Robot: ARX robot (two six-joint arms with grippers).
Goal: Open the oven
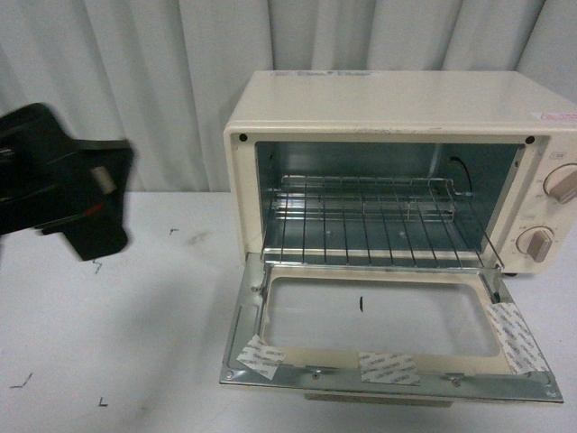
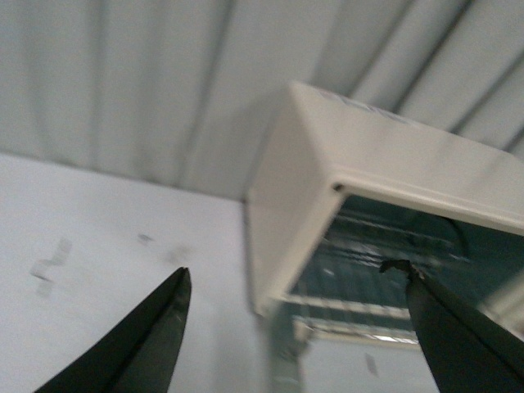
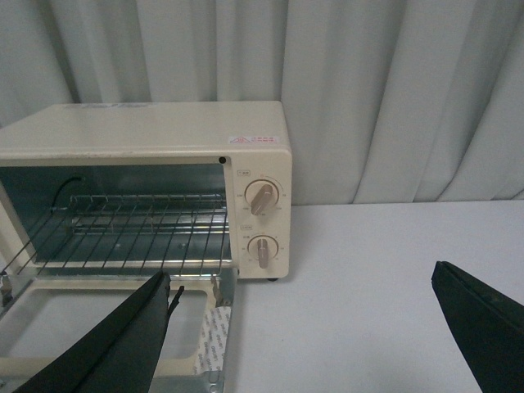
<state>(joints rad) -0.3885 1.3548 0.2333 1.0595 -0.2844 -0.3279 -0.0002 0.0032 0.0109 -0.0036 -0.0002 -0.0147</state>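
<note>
The oven (image 1: pixel 388 117) sits on the white table (image 1: pixel 108 316), its door (image 1: pixel 388 374) lying flat open. Our left gripper (image 2: pixel 291 270) and right gripper (image 3: pixel 300 273) both gape empty; we should retreat clear without nudging the door.

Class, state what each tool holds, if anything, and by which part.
Nothing. The left tool and right tool are both open and empty. The oven door is already down.
</note>
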